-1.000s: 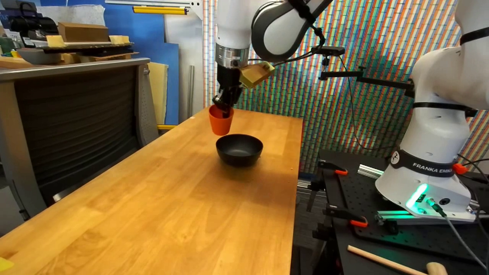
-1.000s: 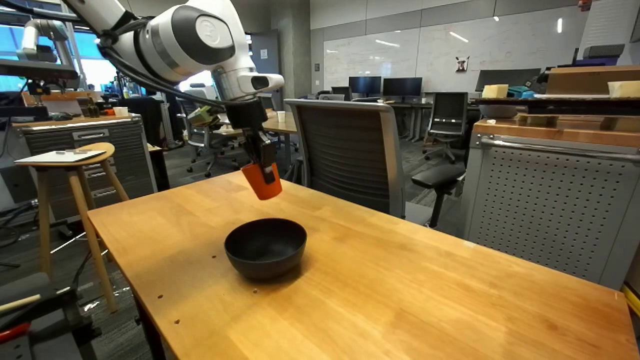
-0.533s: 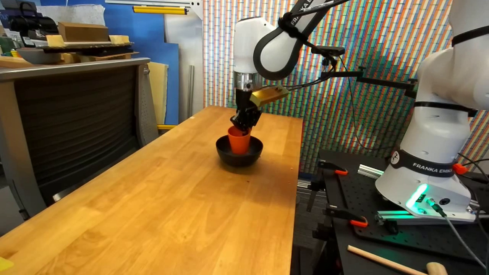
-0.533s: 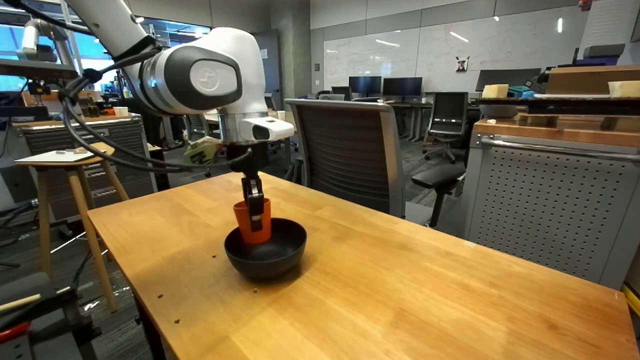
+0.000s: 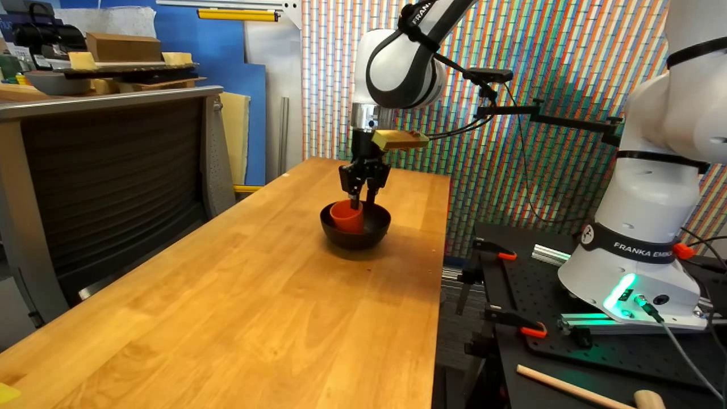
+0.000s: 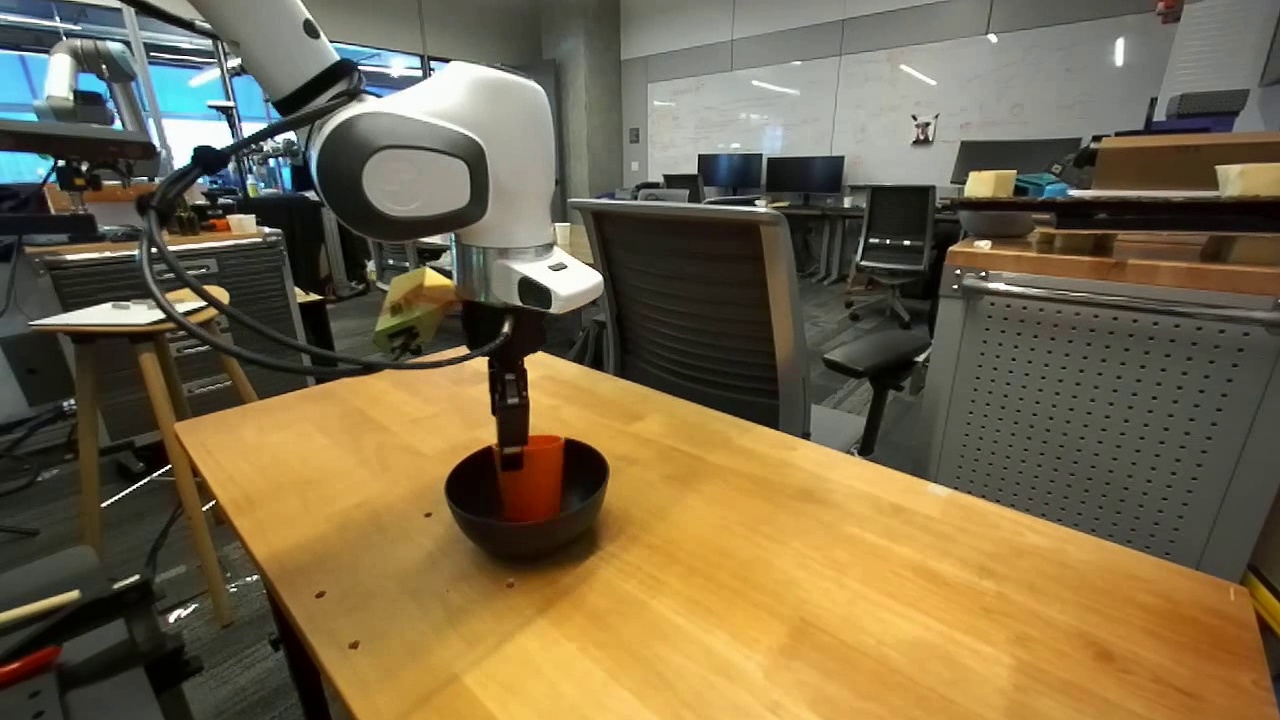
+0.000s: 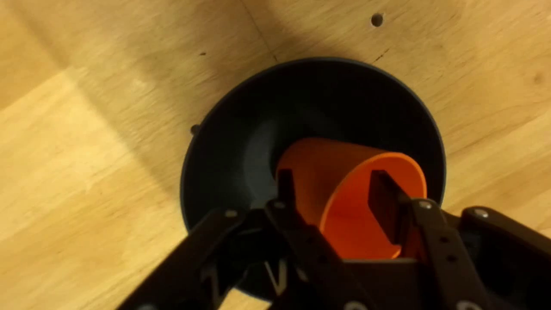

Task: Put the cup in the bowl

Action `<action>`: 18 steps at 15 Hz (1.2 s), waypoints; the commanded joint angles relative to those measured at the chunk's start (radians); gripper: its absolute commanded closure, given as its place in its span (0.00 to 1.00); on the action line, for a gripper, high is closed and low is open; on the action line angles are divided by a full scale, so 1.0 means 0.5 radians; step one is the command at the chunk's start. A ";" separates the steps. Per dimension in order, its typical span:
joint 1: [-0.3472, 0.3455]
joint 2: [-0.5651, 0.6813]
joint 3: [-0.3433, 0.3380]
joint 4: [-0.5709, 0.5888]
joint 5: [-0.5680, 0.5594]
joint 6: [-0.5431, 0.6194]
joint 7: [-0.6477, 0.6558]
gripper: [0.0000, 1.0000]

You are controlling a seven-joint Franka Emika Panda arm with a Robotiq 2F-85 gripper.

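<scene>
The orange-red cup (image 5: 347, 221) rests inside the black bowl (image 5: 368, 238) on the wooden table, as both exterior views show. It leans against one side of the bowl. In the wrist view the cup (image 7: 316, 165) lies tilted, its mouth toward the lower right, inside the bowl (image 7: 228, 125). My gripper (image 7: 334, 185) is open, its fingers apart. One finger (image 7: 385, 206) is over the cup's mouth, the other finger (image 7: 286, 185) over its outer wall. In an exterior view my gripper (image 6: 511, 460) points down at the cup (image 6: 538, 490), fingertips at rim height.
The wooden table (image 5: 272, 295) extends around the bowl. An office chair (image 6: 690, 310) stands at the table's far side. A stool (image 6: 150, 320) stands off the table's end. A cable (image 6: 300, 345) hangs in a loop from the arm.
My gripper carried the cup down into the bowl, then opened and let it go. The cup has tipped from nearly upright to leaning against the bowl's side.
</scene>
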 commanded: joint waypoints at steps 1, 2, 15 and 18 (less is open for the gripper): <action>0.036 -0.272 -0.085 -0.094 -0.185 -0.033 -0.005 0.18; 0.032 -0.347 -0.087 -0.109 -0.210 -0.052 -0.027 0.11; 0.058 -1.158 -0.111 -0.046 -0.098 -1.120 -0.726 0.00; 0.059 -1.191 -0.114 -0.053 -0.099 -1.145 -0.742 0.00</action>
